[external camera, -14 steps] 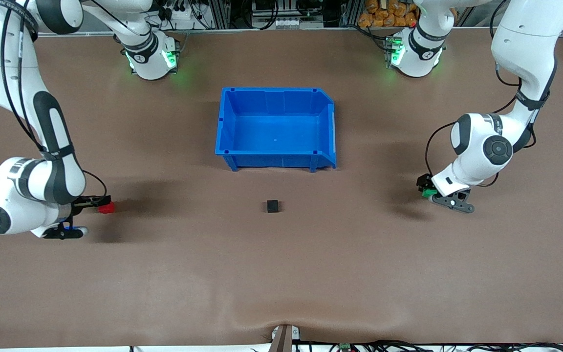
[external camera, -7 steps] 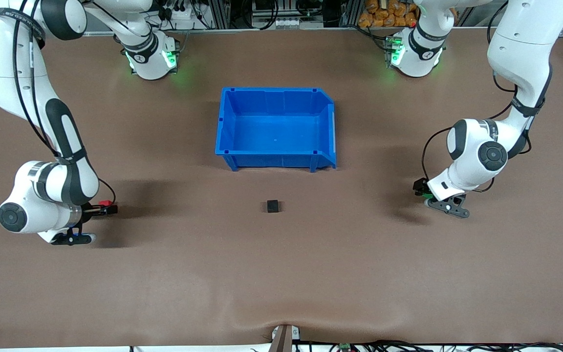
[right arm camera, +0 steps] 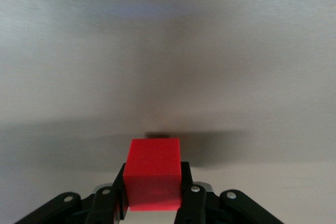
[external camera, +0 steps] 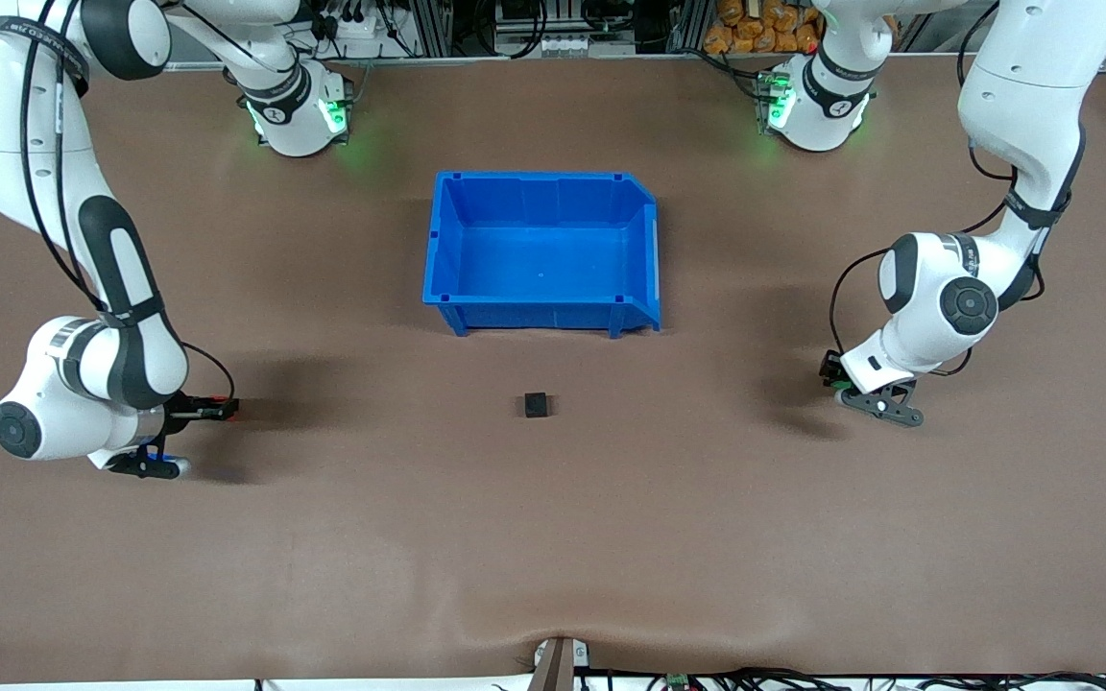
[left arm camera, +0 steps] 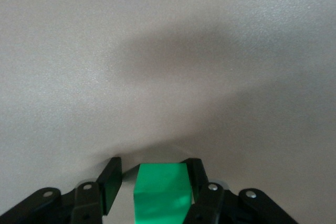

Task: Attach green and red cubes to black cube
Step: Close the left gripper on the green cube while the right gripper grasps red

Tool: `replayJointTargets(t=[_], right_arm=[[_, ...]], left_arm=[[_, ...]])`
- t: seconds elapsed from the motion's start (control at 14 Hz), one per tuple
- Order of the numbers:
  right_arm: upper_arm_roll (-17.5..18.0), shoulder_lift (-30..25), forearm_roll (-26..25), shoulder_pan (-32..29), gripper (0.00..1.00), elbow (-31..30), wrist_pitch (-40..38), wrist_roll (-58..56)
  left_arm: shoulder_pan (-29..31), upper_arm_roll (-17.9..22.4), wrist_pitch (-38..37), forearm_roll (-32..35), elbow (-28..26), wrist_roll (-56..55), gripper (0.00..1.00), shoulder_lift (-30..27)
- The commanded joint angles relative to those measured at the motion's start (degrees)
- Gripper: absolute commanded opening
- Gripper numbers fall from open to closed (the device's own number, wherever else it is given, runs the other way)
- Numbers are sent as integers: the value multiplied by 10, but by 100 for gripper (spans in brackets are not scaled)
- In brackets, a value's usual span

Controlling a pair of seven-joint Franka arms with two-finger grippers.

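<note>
The black cube (external camera: 536, 406) sits alone on the brown table, nearer to the front camera than the blue bin. Toward the right arm's end, my right gripper (external camera: 227, 410) (right arm camera: 154, 176) is low at the table and shut on the red cube (right arm camera: 154, 169), with a finger pressed to each side. Toward the left arm's end, my left gripper (external camera: 832, 378) (left arm camera: 153, 170) is low around the green cube (left arm camera: 160, 187). One of its fingers (left arm camera: 195, 171) touches the cube; a gap shows between the cube and the other finger, so it stands open.
The empty blue bin (external camera: 541, 177) stands mid-table, between the black cube and the arm bases. A brown mat covers the table, with a slight ridge near its front edge.
My right gripper slid forward over the red cube and closed on it. My left gripper's fingers narrowed around the green cube, and that hand shifted slightly.
</note>
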Motion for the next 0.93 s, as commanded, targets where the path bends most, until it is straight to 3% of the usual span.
replayJointTargets(t=[0.0, 0.14, 0.43, 0.57, 0.86], right_arm=[[1, -14, 65, 12, 0, 34, -98, 93], [2, -18, 86, 25, 0, 59, -158, 203], [4, -38, 98, 61, 0, 57, -166, 384], [4, -41, 99, 94, 0, 58, -160, 498], [4, -45, 161, 173, 0, 58, -88, 710]], left_arm=[[4, -1, 2, 10, -7, -12, 0, -7], [3, -1, -2, 10, -7, -32, 0, -12], [2, -1, -33, 10, 3, -144, 0, -36], [1, -1, -40, 9, 14, -204, 0, -47], [0, -15, -131, 7, 90, -368, 0, -47]])
